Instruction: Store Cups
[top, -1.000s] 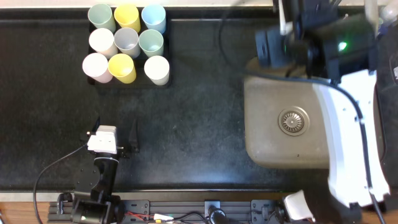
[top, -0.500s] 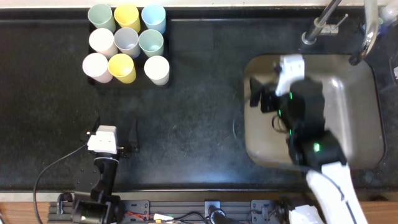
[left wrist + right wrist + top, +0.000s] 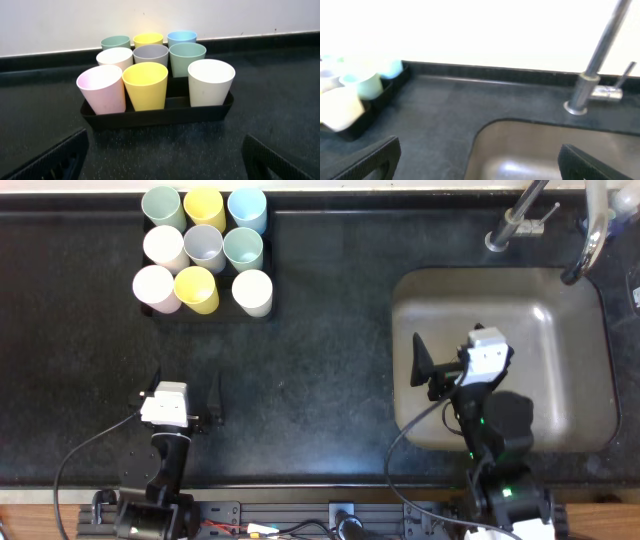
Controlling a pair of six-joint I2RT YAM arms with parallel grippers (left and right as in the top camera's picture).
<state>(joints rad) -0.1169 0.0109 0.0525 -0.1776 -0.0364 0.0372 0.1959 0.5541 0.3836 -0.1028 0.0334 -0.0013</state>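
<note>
- The left claw (image 3: 188, 392) sits on the near side of the tray (image 3: 155, 112), well apart from it. It faces the tray, its two fingers are spread wide, and it holds nothing.
- The right claw (image 3: 481, 169) is far to the right of the tray and nearer than it, high over the sink (image 3: 560, 290). Its fingers are also spread wide and it grips nothing.
- The dark table (image 3: 320, 380) lies bare between the tray and both claws.
- The sink is set into the table well to the right of the tray.
- The tray is black and shallow, and it holds nine cups standing mouth up in three rows of three.
- The tray's near row, from the left, holds a pink cup (image 3: 102, 90), a yellow cup (image 3: 145, 86) and a white cup (image 3: 211, 82).
- The middle row holds a second white cup (image 3: 114, 56), a grey cup (image 3: 150, 52) and a green cup (image 3: 187, 54).
- The far row holds a second green cup (image 3: 115, 42), a second yellow cup (image 3: 148, 39) and a blue cup (image 3: 182, 37).
- A metal tap (image 3: 520, 220) stands far to the right of the tray, about level with its far row, just past the sink's far edge.
</note>
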